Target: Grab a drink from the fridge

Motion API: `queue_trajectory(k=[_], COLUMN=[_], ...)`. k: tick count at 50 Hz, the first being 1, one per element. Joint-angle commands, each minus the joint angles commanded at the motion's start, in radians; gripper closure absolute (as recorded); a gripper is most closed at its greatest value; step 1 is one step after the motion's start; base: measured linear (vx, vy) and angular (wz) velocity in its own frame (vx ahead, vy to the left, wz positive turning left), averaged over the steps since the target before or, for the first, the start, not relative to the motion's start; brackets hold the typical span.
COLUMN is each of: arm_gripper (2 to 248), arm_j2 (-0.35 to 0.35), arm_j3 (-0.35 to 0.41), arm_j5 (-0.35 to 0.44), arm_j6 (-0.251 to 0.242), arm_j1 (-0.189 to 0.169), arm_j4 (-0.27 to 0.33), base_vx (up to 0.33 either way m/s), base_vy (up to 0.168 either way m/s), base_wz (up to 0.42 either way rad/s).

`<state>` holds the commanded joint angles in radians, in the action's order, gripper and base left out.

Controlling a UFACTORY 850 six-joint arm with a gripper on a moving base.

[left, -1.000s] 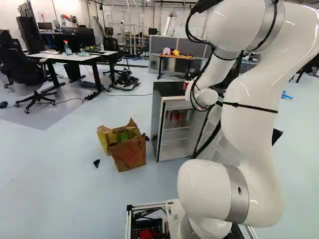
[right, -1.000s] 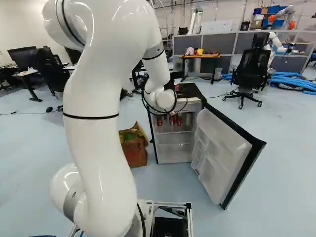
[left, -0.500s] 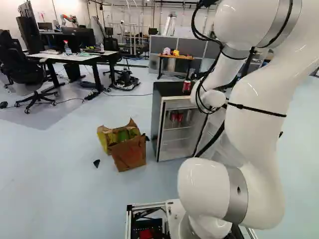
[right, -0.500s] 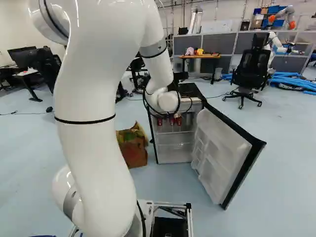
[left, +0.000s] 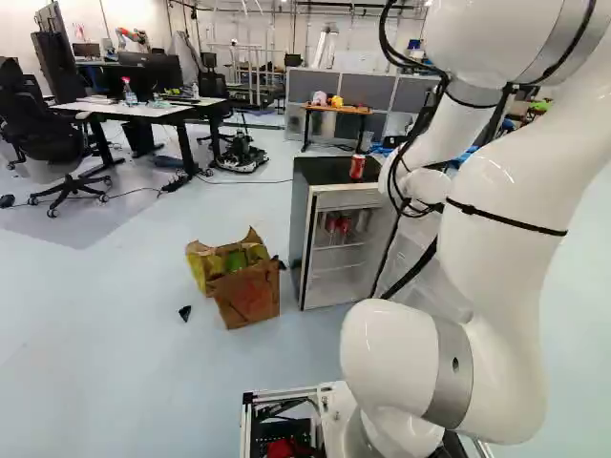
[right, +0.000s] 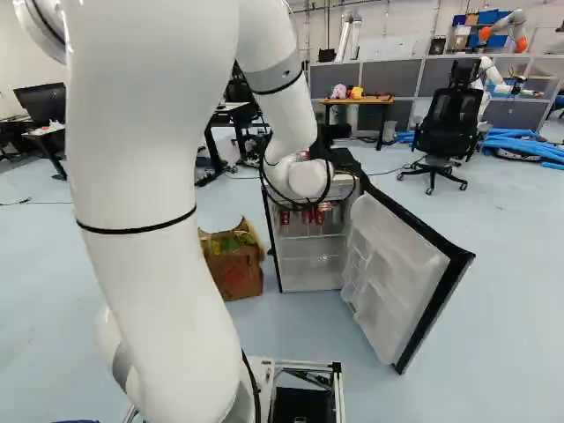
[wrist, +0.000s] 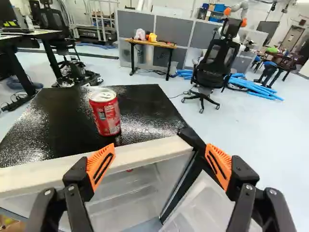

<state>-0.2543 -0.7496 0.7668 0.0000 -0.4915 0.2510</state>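
In the right base view a dark part of my gripper (right: 335, 134) shows just past the white wrist, over the fridge. Its two orange-padded fingers stand open in the wrist view, the gripper (wrist: 160, 150) holding nothing, before the front edge of the fridge top. A red can (wrist: 105, 112) stands upright on that black top (wrist: 147, 104), ahead of the finger with the fridge's inside behind it; the left base view shows the same can (left: 357, 167). Inside the fridge (right: 308, 256), several red cans (right: 319, 216) sit at the upper shelf. The fridge door (right: 397, 273) hangs open.
A paper bag (left: 246, 281) stands on the floor beside the fridge. Farther back are a small wooden table (wrist: 152, 43), an office chair (wrist: 216, 58), blue tubes (wrist: 253, 87) and grey partitions. Another robot (right: 493, 79) is at the far right.
My wrist has shifted to the right in both base views, uncovering the can on the fridge top in the left base view. The base, fridge and door have stayed put.
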Motion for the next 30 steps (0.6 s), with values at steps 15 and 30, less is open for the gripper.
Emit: queue_trajectory(k=[15,30], arm_gripper=[3,3], arm_j2=[0.035,0.055], arm_j3=[0.004,-0.01], arm_j5=[-0.06,-0.135], arm_j6=[0.0,0.0], arm_j1=[-0.048,-0.094], arm_j4=[-0.029,-0.075], base_vx=[0.0,0.0], base_vy=[0.0,0.0], base_wz=[0.0,0.0])
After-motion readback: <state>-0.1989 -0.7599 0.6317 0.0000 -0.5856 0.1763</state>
